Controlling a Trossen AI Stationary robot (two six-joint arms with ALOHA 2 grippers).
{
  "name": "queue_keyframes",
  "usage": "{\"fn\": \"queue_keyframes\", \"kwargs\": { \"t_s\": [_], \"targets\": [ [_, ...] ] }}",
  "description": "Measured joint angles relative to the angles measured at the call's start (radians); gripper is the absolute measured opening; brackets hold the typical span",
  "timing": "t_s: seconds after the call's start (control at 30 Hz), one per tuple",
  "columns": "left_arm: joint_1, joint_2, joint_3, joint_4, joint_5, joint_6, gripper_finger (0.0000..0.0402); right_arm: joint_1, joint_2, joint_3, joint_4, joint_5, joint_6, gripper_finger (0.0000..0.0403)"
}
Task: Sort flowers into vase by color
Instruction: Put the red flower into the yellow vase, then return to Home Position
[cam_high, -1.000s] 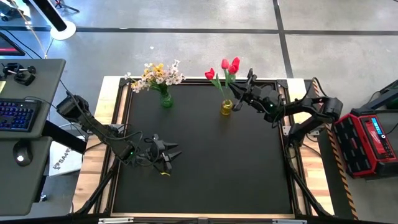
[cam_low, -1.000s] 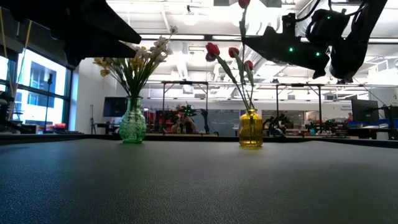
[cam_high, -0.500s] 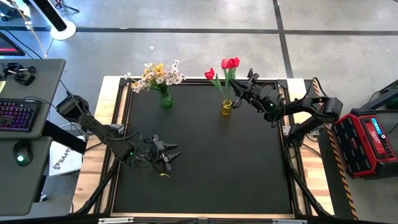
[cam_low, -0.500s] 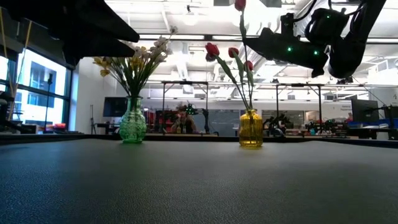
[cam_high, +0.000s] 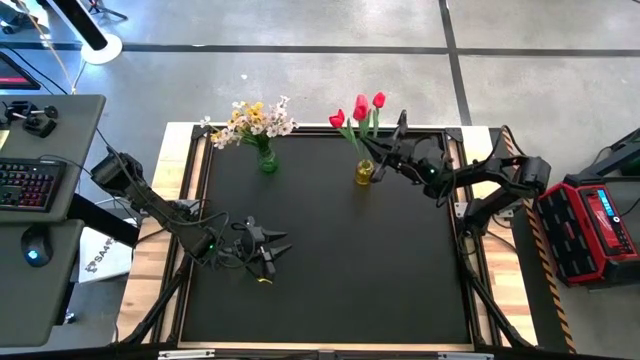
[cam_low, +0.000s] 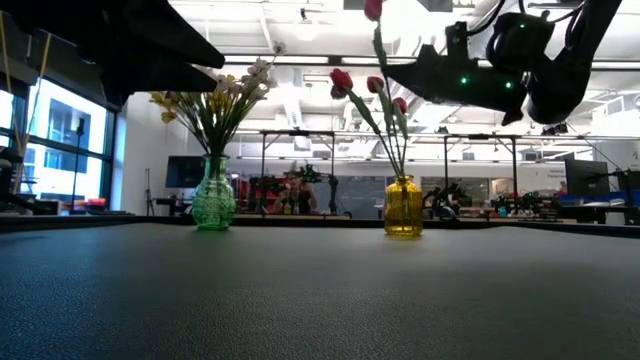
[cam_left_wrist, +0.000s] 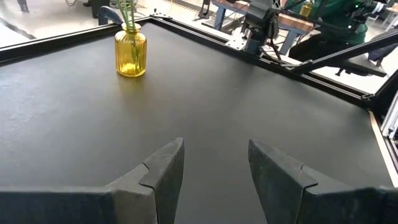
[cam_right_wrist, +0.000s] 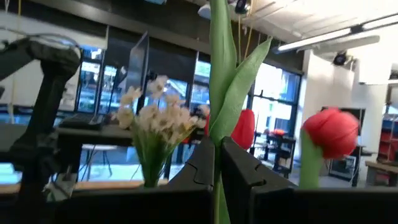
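Note:
A yellow glass vase (cam_high: 364, 172) (cam_low: 403, 207) stands near the table's far edge with red tulips (cam_low: 342, 80) in it. A green vase (cam_high: 267, 160) (cam_low: 213, 195) to its left holds white and yellow blossom sprays (cam_high: 255, 120). My right gripper (cam_high: 392, 152) (cam_right_wrist: 217, 163) hovers above and right of the yellow vase, shut on one more red tulip (cam_low: 373, 9). That stem runs down toward the vase mouth among the other stems; whether its end is inside, I cannot tell. My left gripper (cam_high: 270, 250) (cam_left_wrist: 214, 174) is open, low over the table's near left part. My right gripper pinches the tulip's green stem (cam_right_wrist: 216, 177) between its two fingers (cam_right_wrist: 202, 163), just below a long leaf (cam_right_wrist: 239, 84). The fingers come level from the table's right and lie across the stem. The tulip stands nearly upright, its bloom above the gripper, leaning slightly left.
The black mat (cam_high: 330, 260) is bare between the two arms. A raised frame edges the table (cam_high: 190, 170). A desk with keyboard and mouse (cam_high: 25, 185) stands left of the table, a red case (cam_high: 600, 225) right of it.
My right gripper has moved a little toward the table's left, staying shut on the stem. The held tulip has tipped with it: its bloom now leans farther left, closer above the tulips standing in the yellow vase.

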Motion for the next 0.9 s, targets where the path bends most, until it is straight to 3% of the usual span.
{"fn": "queue_keyframes", "kwargs": {
  "t_s": [0.33,0.47,0.63,0.8,0.9],
  "targets": [
    [0.000,0.000,0.000,0.000,0.000,0.000,0.0168,0.000,0.000,0.000,-0.322,0.062,0.005,0.0000],
    [0.000,0.000,0.000,0.000,0.000,-0.001,0.0168,0.000,-0.001,0.000,-0.360,0.058,0.011,0.0009],
    [0.000,0.000,0.000,0.000,0.000,-0.011,0.0168,0.000,-0.034,0.000,-0.414,0.053,0.075,0.0084],
    [0.000,0.000,0.000,0.000,0.002,-0.017,0.0168,0.001,-0.179,0.000,-0.659,0.105,0.057,0.0173],
    [0.000,0.000,0.000,0.001,0.002,-0.018,0.0168,0.002,-0.302,0.000,-0.851,0.150,0.090,0.0204]
  ]
}}
